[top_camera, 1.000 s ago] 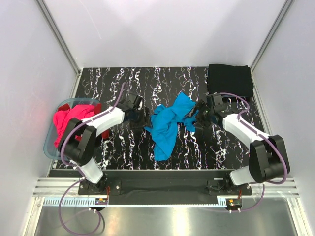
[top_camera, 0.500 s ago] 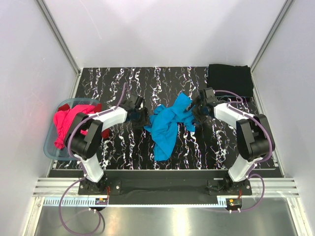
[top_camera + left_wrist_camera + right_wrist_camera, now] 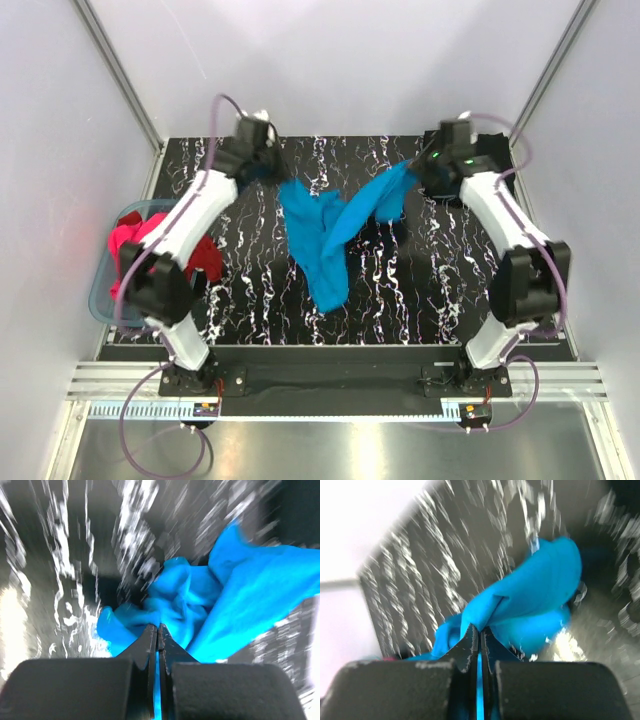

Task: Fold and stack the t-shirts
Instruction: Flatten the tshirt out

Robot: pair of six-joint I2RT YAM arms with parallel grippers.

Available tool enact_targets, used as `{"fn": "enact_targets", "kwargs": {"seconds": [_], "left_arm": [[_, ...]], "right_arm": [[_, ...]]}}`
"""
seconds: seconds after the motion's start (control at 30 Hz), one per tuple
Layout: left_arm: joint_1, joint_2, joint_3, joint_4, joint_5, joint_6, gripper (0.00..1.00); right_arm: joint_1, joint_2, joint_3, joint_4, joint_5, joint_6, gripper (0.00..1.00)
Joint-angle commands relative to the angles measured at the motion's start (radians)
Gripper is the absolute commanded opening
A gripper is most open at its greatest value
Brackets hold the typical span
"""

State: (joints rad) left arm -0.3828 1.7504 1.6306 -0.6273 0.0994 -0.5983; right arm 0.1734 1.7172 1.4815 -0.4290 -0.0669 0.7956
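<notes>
The turquoise-blue t-shirt [image 3: 325,235] hangs stretched between both arms above the black marbled table [image 3: 260,290], its lower part trailing toward the near side. My left gripper [image 3: 268,172] is shut on the shirt's left end [image 3: 180,600], blue cloth pinched between the jaws. My right gripper [image 3: 420,170] is shut on the right end [image 3: 530,600]. A black t-shirt [image 3: 478,165] lies folded at the far right corner, partly behind the right arm. Magenta-pink and red t-shirts [image 3: 140,245] are heaped in the tub at the left.
A translucent pale-blue plastic tub [image 3: 100,295] stands at the table's left edge. White walls with metal rails enclose the table on three sides. Both arm bases [image 3: 190,375] are bolted at the near edge.
Both grippers have closed on the blue shirt and risen toward the far side, moving apart. The shirt went from a crumpled heap on the table to hanging spread between them.
</notes>
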Motion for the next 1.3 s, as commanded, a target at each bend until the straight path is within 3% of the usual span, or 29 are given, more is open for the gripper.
{"fn": "enact_targets", "kwargs": {"seconds": [0.0,0.17,0.3,0.43,0.5,0.57,0.63,0.7,0.8,0.9,1.0,1.13,1.27], "left_arm": [[0.001,-0.195,0.086,-0.094,-0.023,0.031,0.0],[-0.022,-0.357,-0.166,-0.081,0.014,0.029,0.0],[-0.054,-0.439,-0.397,-0.036,0.008,0.037,0.0],[-0.065,-0.47,-0.612,0.037,0.014,0.02,0.0],[-0.067,-0.445,-0.69,0.058,0.023,0.018,0.0],[-0.065,-0.425,-0.715,0.061,0.025,0.02,0.0],[-0.067,-0.413,-0.719,0.063,0.016,0.022,0.01],[-0.067,-0.422,-0.71,0.061,-0.009,0.022,0.09],[-0.068,-0.459,-0.684,0.037,-0.085,0.031,0.29],[-0.076,-0.512,-0.675,-0.018,-0.211,0.037,0.37],[-0.077,-0.587,-0.727,-0.026,-0.204,0.035,0.39],[-0.09,-0.629,-0.831,-0.017,-0.175,-0.046,0.45],[-0.088,-0.62,-0.926,0.062,-0.144,-0.07,0.42]], "right_arm": [[-0.04,-0.171,0.086,-0.1,0.122,-0.148,0.0],[-0.066,-0.356,-0.107,-0.152,0.157,-0.145,0.0],[-0.094,-0.47,-0.417,-0.171,0.182,-0.064,0.02],[-0.124,-0.528,-0.61,-0.175,0.2,-0.021,0.11],[-0.137,-0.53,-0.662,-0.18,0.187,-0.009,0.26],[-0.137,-0.513,-0.658,-0.192,0.168,-0.012,0.35],[-0.137,-0.501,-0.636,-0.208,0.132,-0.013,0.36],[-0.138,-0.514,-0.604,-0.214,0.104,-0.009,0.36],[-0.138,-0.556,-0.577,-0.215,0.07,-0.001,0.38],[-0.138,-0.6,-0.57,-0.209,-0.015,0.007,0.39],[-0.127,-0.64,-0.615,-0.143,-0.114,0.01,0.39],[-0.092,-0.645,-0.665,-0.091,-0.126,0.027,0.39],[-0.022,-0.622,-0.696,-0.019,-0.152,0.037,0.38]]}}
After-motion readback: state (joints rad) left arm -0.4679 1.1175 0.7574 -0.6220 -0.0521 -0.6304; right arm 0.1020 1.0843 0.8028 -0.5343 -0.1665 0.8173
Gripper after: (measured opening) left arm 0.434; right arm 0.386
